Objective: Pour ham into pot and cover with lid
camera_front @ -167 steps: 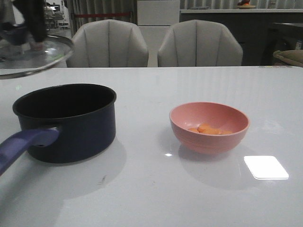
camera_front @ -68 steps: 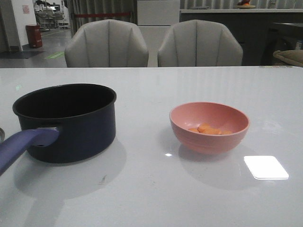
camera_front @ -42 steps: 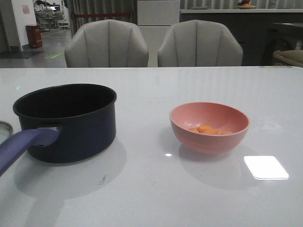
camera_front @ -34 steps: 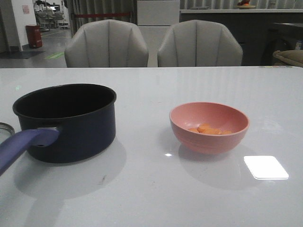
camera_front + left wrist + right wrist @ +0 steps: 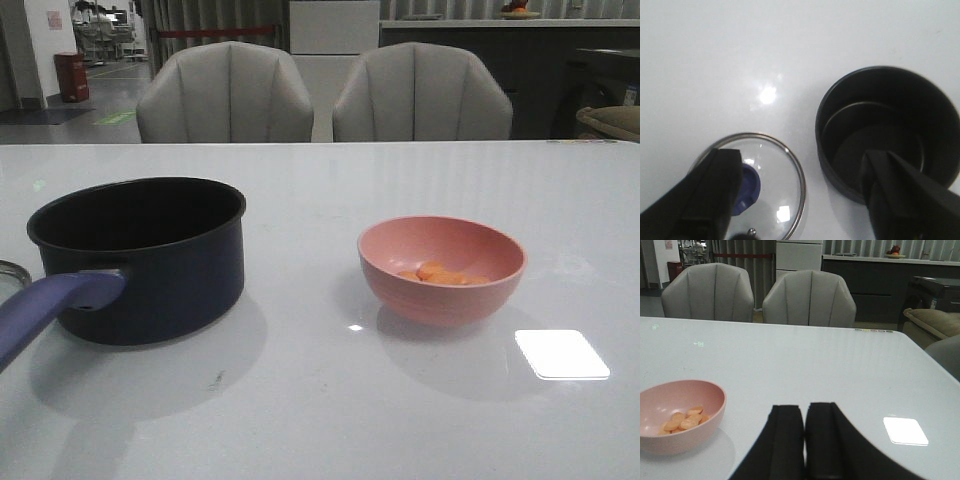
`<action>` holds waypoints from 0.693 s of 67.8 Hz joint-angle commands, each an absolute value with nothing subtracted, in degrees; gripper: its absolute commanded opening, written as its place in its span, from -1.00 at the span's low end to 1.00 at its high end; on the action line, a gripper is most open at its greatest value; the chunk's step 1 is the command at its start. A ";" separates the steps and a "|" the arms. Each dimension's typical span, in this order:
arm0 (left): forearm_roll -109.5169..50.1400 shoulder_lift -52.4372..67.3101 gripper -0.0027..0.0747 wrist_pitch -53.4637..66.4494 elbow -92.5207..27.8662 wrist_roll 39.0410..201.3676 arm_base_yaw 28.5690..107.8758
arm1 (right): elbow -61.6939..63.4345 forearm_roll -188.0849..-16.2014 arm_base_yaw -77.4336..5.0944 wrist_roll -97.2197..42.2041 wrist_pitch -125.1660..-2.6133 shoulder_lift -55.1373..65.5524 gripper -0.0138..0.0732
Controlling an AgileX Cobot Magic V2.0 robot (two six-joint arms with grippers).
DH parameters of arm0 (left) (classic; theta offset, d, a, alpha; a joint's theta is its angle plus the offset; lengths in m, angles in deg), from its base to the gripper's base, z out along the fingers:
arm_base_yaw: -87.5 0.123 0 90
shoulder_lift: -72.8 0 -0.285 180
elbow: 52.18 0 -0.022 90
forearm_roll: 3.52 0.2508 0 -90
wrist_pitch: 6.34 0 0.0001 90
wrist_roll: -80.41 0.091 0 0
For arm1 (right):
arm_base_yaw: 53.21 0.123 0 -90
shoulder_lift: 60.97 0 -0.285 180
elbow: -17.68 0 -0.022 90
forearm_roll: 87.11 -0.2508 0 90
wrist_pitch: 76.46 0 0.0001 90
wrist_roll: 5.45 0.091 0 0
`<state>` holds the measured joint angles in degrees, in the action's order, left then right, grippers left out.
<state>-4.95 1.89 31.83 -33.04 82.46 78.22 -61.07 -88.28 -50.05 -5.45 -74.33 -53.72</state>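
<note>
From the front, the pot (image 5: 137, 258) stands open on the tabletop (image 5: 320, 400), its long handle running toward 8 o'clock, with the pink bowl (image 5: 442, 268) of ham (image 5: 440, 273) well apart at 3 o'clock. Only my left wrist view shows the whole lid (image 5: 757, 187) flat just beside the pot, under my spread, empty left claw (image 5: 800, 200). My right claw (image 5: 805, 440) is clenched on nothing, near the bowl.

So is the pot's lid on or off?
Off. The pot is open and empty, and the lid lies flat on the table beside it, below the left gripper's open jaws.
</note>
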 commanded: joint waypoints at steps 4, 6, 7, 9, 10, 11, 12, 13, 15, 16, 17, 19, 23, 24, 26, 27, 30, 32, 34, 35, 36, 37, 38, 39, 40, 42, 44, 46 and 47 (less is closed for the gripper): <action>-5.23 14.47 0.41 21.31 -27.17 82.45 75.40 | -60.77 -87.45 -50.46 -5.45 -79.22 -54.92 -0.25; -5.56 16.81 0.41 19.91 -24.97 82.45 74.95 | -60.77 -87.45 -50.46 -5.45 -79.22 -54.92 -0.25; -5.83 17.92 0.41 19.19 -24.07 82.45 74.62 | -60.77 -87.45 -50.46 -5.45 -79.22 -54.92 -0.25; -6.18 20.83 0.41 17.92 -22.33 82.45 74.18 | -60.77 -87.45 -50.46 -5.45 -79.22 -54.92 -0.25; -6.31 22.03 0.41 17.12 -21.49 82.45 73.93 | -60.77 -87.45 -50.46 -5.45 -79.22 -54.92 -0.25; -6.48 23.19 0.41 16.62 -20.67 82.45 73.71 | -60.77 -87.45 -50.46 -5.45 -79.22 -54.92 -0.25; -6.75 24.29 0.41 16.20 -19.44 82.45 73.48 | -60.77 -87.45 -50.46 -5.45 -79.22 -54.92 -0.25; -6.72 25.35 0.41 15.88 -18.66 82.45 73.24 | -60.77 -87.45 -50.46 -5.45 -79.22 -54.92 -0.25; -6.72 27.48 0.41 15.34 -17.14 82.45 72.63 | -60.77 -87.45 -50.46 -5.45 -79.22 -54.92 -0.25; -6.72 28.97 0.41 15.08 -16.39 82.45 72.39 | -60.77 -87.45 -50.46 -5.45 -79.22 -54.92 -0.25; -6.72 29.92 0.41 14.79 -15.66 82.45 72.15 | -60.77 -87.45 -50.46 -5.45 -79.22 -54.92 -0.25; -6.87 31.32 0.41 14.65 -14.31 82.45 71.65 | -60.77 -87.45 -50.46 -5.45 -79.22 -54.92 -0.25; -7.10 35.31 0.41 14.22 -11.54 82.45 70.48 | -60.77 -87.45 -50.46 -5.45 -79.22 -54.92 -0.25; -7.10 36.05 0.41 14.02 -10.97 82.45 70.23 | -60.77 -87.45 -50.46 -5.45 -79.22 -54.92 -0.25; -7.24 37.14 0.41 13.99 -9.87 82.45 69.67 | -60.77 -87.45 -50.46 -5.45 -79.22 -54.92 -0.25; -7.38 37.83 0.41 13.99 -9.34 82.45 69.39 | -60.77 -87.45 -50.46 -5.45 -79.22 -54.92 -0.25; -8.05 40.18 0.41 13.99 -7.80 82.45 68.60 | -60.77 -87.45 -50.46 -5.45 -79.22 -54.92 -0.25; -8.35 41.50 0.40 14.10 -6.51 82.45 68.11 | -60.77 -87.45 -50.46 -5.45 -79.22 -54.92 -0.25; -8.34 42.83 0.38 14.21 -5.75 82.45 67.64 | -60.77 -87.45 -50.46 -5.45 -79.22 -54.92 -0.25; -8.34 43.78 0.38 14.36 -5.02 82.45 67.44 | -60.77 -87.45 -50.46 -5.45 -79.22 -54.92 -0.25; -8.34 44.09 0.38 14.37 -4.54 82.45 67.24 | -60.77 -87.45 -50.46 -5.45 -79.22 -54.92 -0.25; -8.34 44.73 0.37 14.48 -4.08 82.45 67.08 | -60.77 -87.45 -50.46 -5.45 -79.22 -54.92 -0.25; -8.34 45.37 0.36 14.48 -3.63 82.45 66.92 | -60.77 -87.45 -50.46 -5.45 -79.22 -54.92 -0.25; -8.34 46.01 0.35 14.48 -3.16 82.45 66.70 | -60.77 -87.45 -50.46 -5.45 -79.22 -54.92 -0.25; -8.34 46.97 0.34 14.36 -2.74 82.45 66.65 | -60.77 -87.45 -50.46 -5.45 -79.22 -54.92 -0.25; -8.34 48.20 0.30 13.77 -1.85 82.45 66.35 | -60.77 -87.45 -50.46 -5.45 -79.22 -54.92 -0.25; -8.37 49.43 0.28 13.22 -0.82 82.45 66.12 | -60.77 -87.45 -50.46 -5.45 -79.22 -54.92 -0.25; -8.37 50.65 0.25 12.66 -0.09 82.45 65.88 | -60.77 -87.45 -50.46 -5.45 -79.22 -54.92 -0.25; -8.37 51.52 0.24 12.28 0.27 82.45 65.79 | -60.77 -87.45 -50.46 -5.45 -79.22 -54.92 -0.25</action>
<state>-7.68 48.55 18.54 -0.37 82.46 66.76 -61.07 -88.28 -50.05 -5.45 -74.33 -53.72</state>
